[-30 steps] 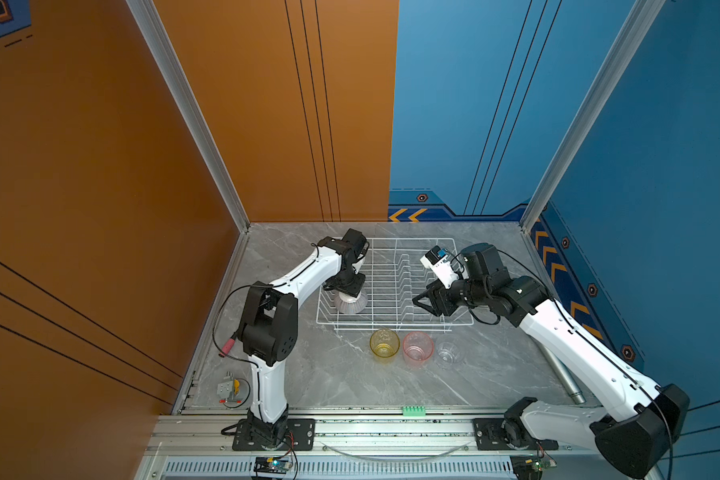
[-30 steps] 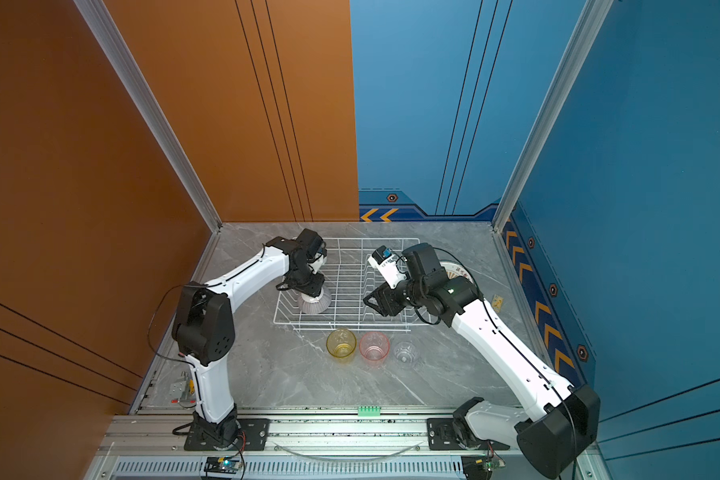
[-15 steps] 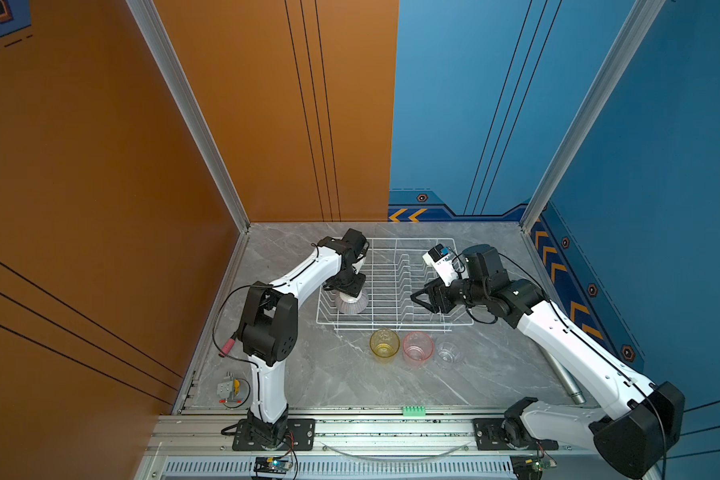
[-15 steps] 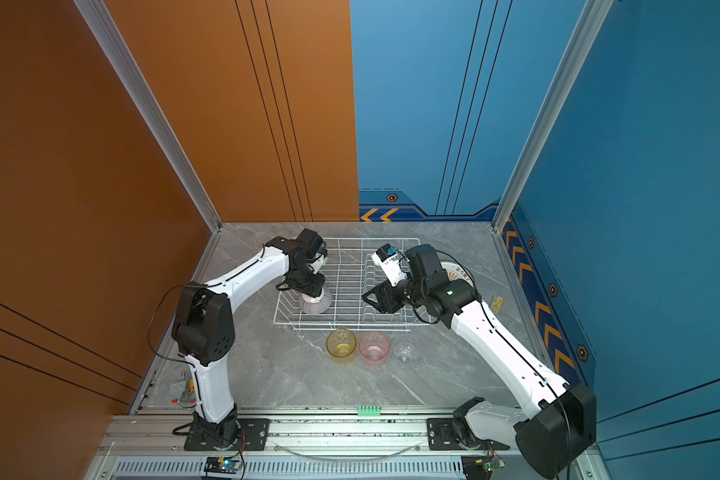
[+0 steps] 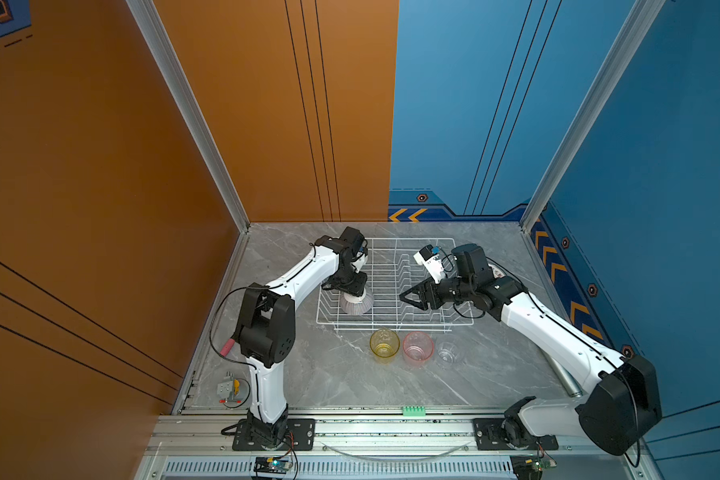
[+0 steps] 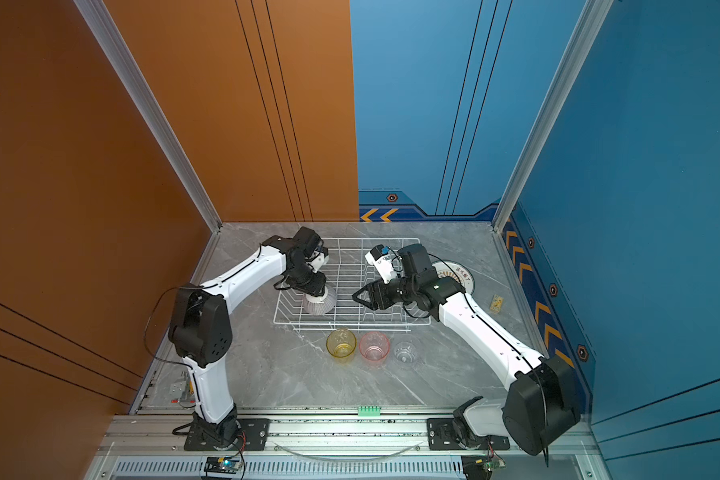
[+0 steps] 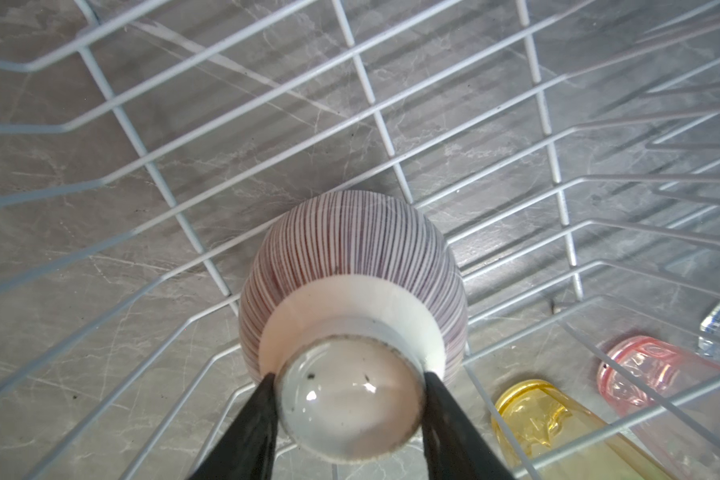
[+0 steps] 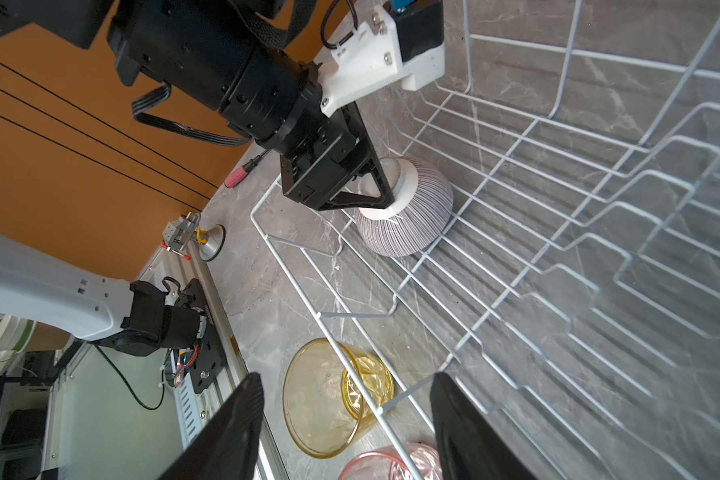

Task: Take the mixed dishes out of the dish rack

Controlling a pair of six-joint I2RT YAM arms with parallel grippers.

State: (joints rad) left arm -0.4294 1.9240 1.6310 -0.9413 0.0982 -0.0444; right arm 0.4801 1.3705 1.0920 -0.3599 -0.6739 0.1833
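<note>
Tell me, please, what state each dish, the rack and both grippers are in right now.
dish rack, holds only one dish.
striped bowl, upside down inside the dish rack.
left gripper, shut on the striped bowl's foot.
right gripper, open, empty, over the dish rack.
yellow tumbler, upright on the table.
pink tumbler, upright on the table.
clear tumbler, upright on the table.
plate, flat on the table, partly hidden.

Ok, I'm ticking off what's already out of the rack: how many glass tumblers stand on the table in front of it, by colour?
Yellow tumbler: 1
Pink tumbler: 1
Clear tumbler: 1
Total: 3
</note>
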